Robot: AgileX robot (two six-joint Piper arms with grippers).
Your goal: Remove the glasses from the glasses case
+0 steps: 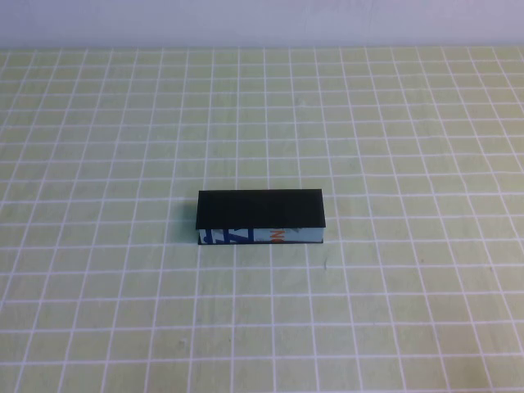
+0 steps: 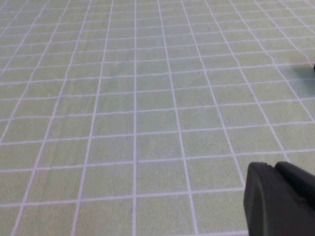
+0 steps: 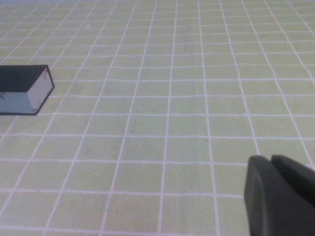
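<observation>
The glasses case [image 1: 261, 218] is a black rectangular box lying closed in the middle of the table, its light-blue side with blue and orange print facing me. One end of the glasses case [image 3: 24, 90] also shows in the right wrist view. The glasses are hidden. Neither arm appears in the high view. My left gripper [image 2: 275, 169] hangs over bare cloth, fingers pressed together with nothing between them. My right gripper [image 3: 271, 161] is likewise shut and empty, well away from the case.
A pale green cloth with a white grid [image 1: 393, 311] covers the whole table. A light wall [image 1: 262, 23] runs along the far edge.
</observation>
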